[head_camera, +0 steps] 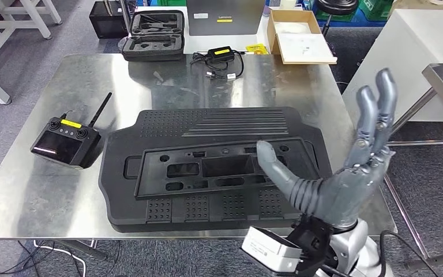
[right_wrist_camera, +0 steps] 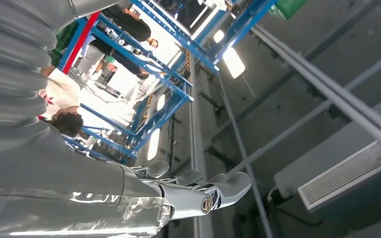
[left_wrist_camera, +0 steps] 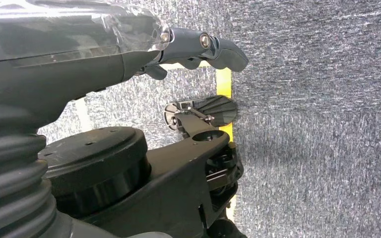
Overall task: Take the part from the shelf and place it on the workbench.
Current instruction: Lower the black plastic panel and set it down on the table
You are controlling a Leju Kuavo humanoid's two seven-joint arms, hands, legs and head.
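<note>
From the head view we see the big black part (head_camera: 213, 167) lying flat on the steel tabletop (head_camera: 34, 196), near the front edge and about in the middle. Our right robot hand (head_camera: 346, 173) is raised above the part's right end, fingers spread wide and straight, thumb out to the left, holding nothing. A remote controller (head_camera: 66, 138) sits to the left of the part, an open black case (head_camera: 154, 36) and a charger (head_camera: 219, 56) at the far side.

At the left wrist, our left robot hand (left_wrist_camera: 198, 47) hangs over grey carpet, fingers open and extended with nothing between them.

At the right wrist, the right hand's fingers (right_wrist_camera: 228, 184) point up toward the ceiling, apart.
</note>
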